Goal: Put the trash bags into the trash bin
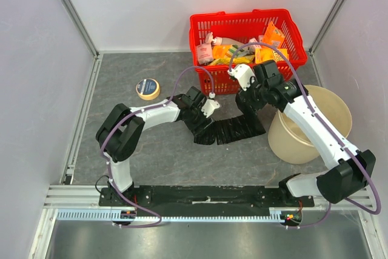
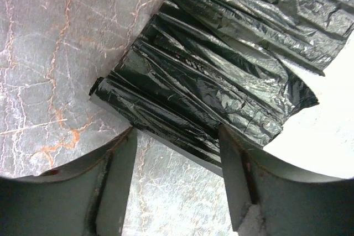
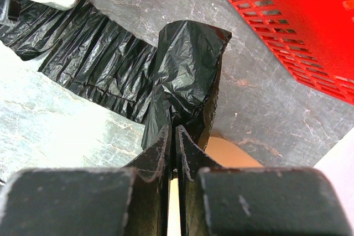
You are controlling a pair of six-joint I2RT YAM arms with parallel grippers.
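Work surface: grey marbled table (image 1: 163, 156), matt, with pale and rust-coloured veining in the left wrist view.

Trash bags (image 1: 233, 130): one strip of thin, glossy black plastic film, pleated crosswise and heavily creased. It lies flat on the table between the two grippers, just left of the trash bin. Its left end is folded into a thicker, rolled edge. Its right end is gathered into a crumpled peak and lifted off the surface.

Left gripper (image 2: 177, 136): fingers spread wide, dark and smooth. The rolled end of the strip sits in the gap between them. Neither finger visibly presses on the film.

Right gripper (image 3: 174, 136): fingers pressed together with only a sliver between them, pinching the bunched right end of the strip. The film hangs from the pinch in loose folds.

Trash bin (image 1: 309, 125): round beige plastic bucket with smooth walls, tapering toward its base, standing at the right of the table beside the right arm. None of the film is inside it. Part of its rim shows below the pinched film in the right wrist view.

Other items: red plastic lattice-walled shopping basket (image 1: 245, 47) at the back, filled with packaged goods. A roll of tape (image 1: 147, 88) lies flat, well apart to the left.
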